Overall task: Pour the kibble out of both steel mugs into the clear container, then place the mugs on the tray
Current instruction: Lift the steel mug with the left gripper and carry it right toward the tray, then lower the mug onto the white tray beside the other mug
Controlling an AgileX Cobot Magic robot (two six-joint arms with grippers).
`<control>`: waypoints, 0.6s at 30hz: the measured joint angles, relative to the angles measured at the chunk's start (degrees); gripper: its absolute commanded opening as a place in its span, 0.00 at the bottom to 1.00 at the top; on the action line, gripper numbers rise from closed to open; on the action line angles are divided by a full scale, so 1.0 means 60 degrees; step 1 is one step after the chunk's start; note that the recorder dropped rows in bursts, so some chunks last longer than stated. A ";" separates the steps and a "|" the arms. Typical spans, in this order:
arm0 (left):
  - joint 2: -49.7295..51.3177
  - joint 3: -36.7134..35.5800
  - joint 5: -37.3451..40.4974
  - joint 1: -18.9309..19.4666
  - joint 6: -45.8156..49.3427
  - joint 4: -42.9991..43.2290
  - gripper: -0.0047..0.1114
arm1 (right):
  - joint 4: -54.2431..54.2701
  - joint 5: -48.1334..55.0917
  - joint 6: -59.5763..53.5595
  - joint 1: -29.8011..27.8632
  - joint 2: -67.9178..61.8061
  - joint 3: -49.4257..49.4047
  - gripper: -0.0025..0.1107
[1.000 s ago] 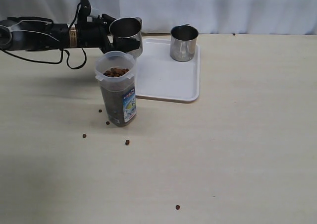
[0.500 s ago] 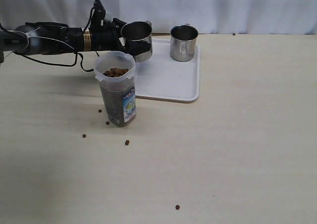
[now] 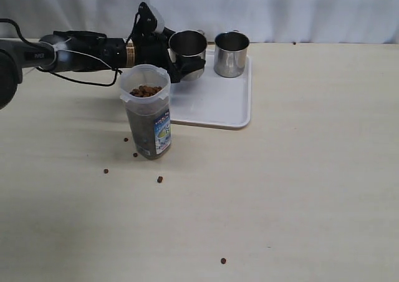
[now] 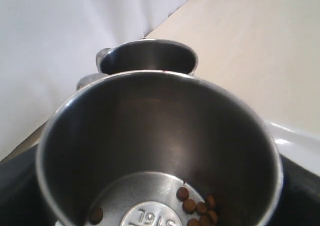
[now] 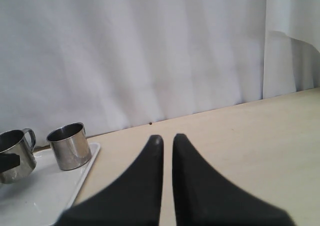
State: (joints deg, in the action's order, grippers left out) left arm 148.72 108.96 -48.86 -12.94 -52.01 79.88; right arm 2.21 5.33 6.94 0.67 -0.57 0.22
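Shiny, mirror-polished stainless on both steel mugs (image 3: pixel 232 54), smooth inside w/ stamped base. Translucent smooth plastic for clear container (image 3: pixel 147 116), glossy printed label (image 3: pixel 163 131). Glossy white plastic tray (image 3: pixel 212 107). Matt brown kibble (image 3: pixel 146 90). Pale matt wood-grain tabletop (image 3: pixel 299 188); white cloth backdrop (image 3: pixel 299 7), softly folded. Matt black fingers (image 5: pixel 145 186) on R gripper (image 5: pixel 167 138).

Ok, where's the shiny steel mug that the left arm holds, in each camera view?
Exterior view: the held shiny cylindrical steel mug is upper left of centre, at the flat white plastic tray's far left corner.
Left wrist view: the mug fills the frame, mouth toward the camera.
Right wrist view: at the left edge.
Shared landmark: the second steel mug, next to it in all three.
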 measured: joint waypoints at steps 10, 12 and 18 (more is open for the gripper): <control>0.0277 0.0000 0.0464 -0.0108 0.0403 -0.0382 0.04 | 0.0000 0.0000 0.0000 0.0000 0.0000 0.0000 0.07; 0.0300 0.0000 0.0546 -0.0108 0.0421 -0.0395 0.04 | 0.0000 0.0000 0.0000 0.0000 0.0000 0.0000 0.07; 0.0300 0.0000 0.0587 -0.0108 0.0463 -0.0655 0.04 | 0.0000 0.0000 0.0000 0.0000 0.0000 0.0000 0.07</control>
State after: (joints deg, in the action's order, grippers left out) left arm 150.52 108.96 -45.33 -13.58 -49.23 75.95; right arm 2.21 5.33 6.94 0.67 -0.57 0.22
